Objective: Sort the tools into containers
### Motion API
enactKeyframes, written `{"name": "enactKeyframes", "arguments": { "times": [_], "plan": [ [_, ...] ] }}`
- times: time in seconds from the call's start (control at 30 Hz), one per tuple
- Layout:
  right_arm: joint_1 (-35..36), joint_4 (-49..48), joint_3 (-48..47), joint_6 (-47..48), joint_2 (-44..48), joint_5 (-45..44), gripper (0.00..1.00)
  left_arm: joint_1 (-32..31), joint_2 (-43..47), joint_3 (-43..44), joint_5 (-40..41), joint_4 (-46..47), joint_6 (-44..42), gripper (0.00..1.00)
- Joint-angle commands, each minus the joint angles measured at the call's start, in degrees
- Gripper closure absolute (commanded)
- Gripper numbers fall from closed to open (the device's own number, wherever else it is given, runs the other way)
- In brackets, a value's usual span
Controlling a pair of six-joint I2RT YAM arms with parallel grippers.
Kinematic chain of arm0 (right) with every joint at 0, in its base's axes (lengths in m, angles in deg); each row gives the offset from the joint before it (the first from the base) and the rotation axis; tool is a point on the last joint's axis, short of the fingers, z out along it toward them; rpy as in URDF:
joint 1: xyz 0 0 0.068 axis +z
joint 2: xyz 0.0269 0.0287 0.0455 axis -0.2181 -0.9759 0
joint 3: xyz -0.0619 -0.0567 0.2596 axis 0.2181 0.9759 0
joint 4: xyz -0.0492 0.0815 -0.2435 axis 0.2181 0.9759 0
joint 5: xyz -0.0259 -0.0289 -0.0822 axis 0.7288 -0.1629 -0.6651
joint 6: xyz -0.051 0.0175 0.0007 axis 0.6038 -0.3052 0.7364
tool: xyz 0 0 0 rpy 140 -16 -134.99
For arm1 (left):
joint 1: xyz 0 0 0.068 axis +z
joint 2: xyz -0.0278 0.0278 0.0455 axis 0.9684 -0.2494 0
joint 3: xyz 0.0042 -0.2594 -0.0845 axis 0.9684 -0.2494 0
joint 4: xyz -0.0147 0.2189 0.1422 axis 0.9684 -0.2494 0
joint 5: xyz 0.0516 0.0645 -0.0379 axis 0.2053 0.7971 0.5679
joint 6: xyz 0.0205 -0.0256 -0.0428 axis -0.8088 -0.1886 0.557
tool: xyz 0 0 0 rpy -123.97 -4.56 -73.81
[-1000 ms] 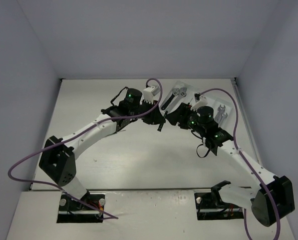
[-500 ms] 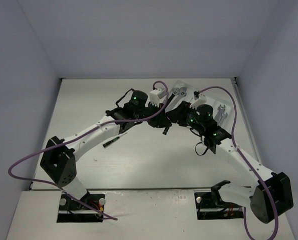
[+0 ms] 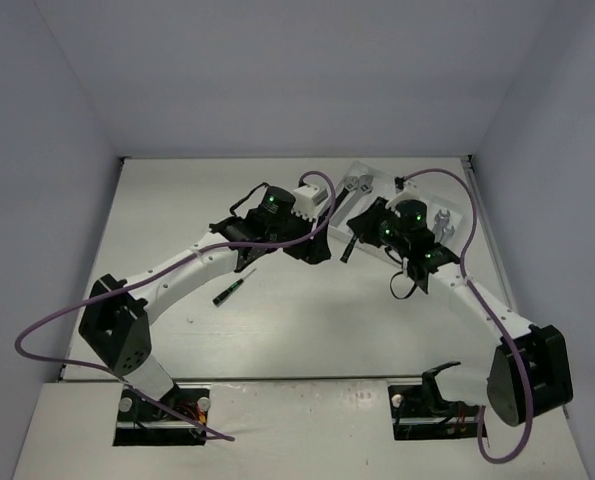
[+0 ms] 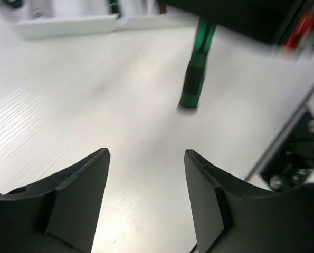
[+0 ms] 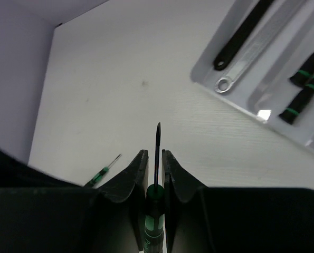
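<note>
With the right fingers (image 5: 137,171) clamped on a screwdriver (image 5: 152,216) above the counter (image 5: 120,79), left of the tray (image 5: 275,79), and the left fingers (image 4: 80,184) wide and empty, the delivery step seems underway: carry it right and release it among the tray's screwdrivers (image 5: 303,71).

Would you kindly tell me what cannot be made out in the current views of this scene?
Top view: the right arm covers most of the tray, so its contents cannot be counted.
Left wrist view: blur smears the held screwdriver and the tray behind it.
Right wrist view: the right end effector hides most of the held screwdriver's handle and the end of the loose screwdriver; the frame edge crops the tray.
</note>
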Motion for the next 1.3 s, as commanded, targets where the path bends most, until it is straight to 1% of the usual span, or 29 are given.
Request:
{"name": "enactKeyframes", "arguments": {
  "times": [0.0, 0.07, 0.1, 0.17, 0.2, 0.27, 0.33, 0.43, 0.57, 0.6, 0.63, 0.67, 0.73, 0.87, 0.9, 1.13, 1.27],
  "plan": [
    [-7.19, 0.26, -6.63, 3.14, -6.49, -4.34, 1.00, 0.46, 6.69, 3.07, 14.91, -10.55, -7.54, 0.44],
    [-9.73, 0.56, -9.69, 3.80, -11.64, -4.92, 1.00, 0.73, 8.86, 1.87, 20.85, -14.35, -9.39, 0.42],
    [-10.47, 0.56, -11.34, 3.92, -14.09, -5.27, 1.00, 0.96, 10.00, 0.96, 21.67, -15.50, -9.79, 0.41],
    [-11.68, 0.63, -15.01, 3.96, -17.72, -6.72, 1.00, 1.65, 12.61, -1.49, 25.88, -16.57, -10.65, 0.39],
    [-12.10, 0.58, -16.58, 3.76, -21.03, -7.40, 1.00, 1.96, 13.76, -2.84, 27.60, -16.84, -10.80, 0.39],
    [-12.52, 0.54, -20.42, 3.39, -26.52, -9.24, 1.00, 3.27, 15.85, -5.72, 28.57, -17.52, -10.93, 0.38],
    [-12.78, 0.53, -24.01, 3.12, -30.95, -9.74, 0.97, 4.64, 16.95, -7.50, 28.58, -18.41, -10.73, 0.36],
    [-13.20, 0.74, -29.24, 2.12, -37.09, -10.76, 0.85, 7.11, 17.49, -10.20, 27.71, -19.11, -10.77, 0.34],
    [-13.43, 2.77, -32.25, 2.23, -40.01, -14.95, 0.68, 9.07, 15.20, -11.70, 25.54, -19.13, -11.00, 0.33],
    [-13.57, 3.31, -32.79, 2.57, -40.47, -15.28, 0.65, 9.46, 14.19, -11.84, 25.20, -19.12, -11.14, 0.33],
    [-13.72, 3.72, -33.20, 3.03, -40.62, -15.23, 0.58, 9.61, 13.21, -11.94, 24.94, -19.07, -11.34, 0.33],
    [-13.80, 4.21, -33.67, 3.60, -40.54, -15.20, 0.53, 9.80, 12.13, -12.05, 24.76, -19.04, -11.56, 0.33],
    [-13.74, 5.24, -34.49, 4.84, -39.94, -15.05, 0.50, 10.36, 9.69, -12.19, 24.69, -19.04, -11.97, 0.32],
    [-13.74, 7.21, -32.98, 6.86, -33.10, -16.38, 0.49, 13.26, 3.75, -11.29, 23.05, -18.97, -12.50, 0.32],
    [-13.74, 7.38, -32.14, 7.59, -30.06, -16.49, 0.49, 13.83, 2.45, -11.01, 22.43, -18.81, -12.67, 0.32],
    [-13.86, 9.36, -23.10, 11.85, -16.27, -16.49, 0.48, 14.20, -6.10, -7.24, 13.92, -19.07, -14.35, 0.33],
    [-14.09, 11.06, -15.89, 11.79, -8.91, -16.68, 0.47, 14.07, -8.73, -7.47, 12.54, -19.14, -12.27, 0.39]
  ]
}}
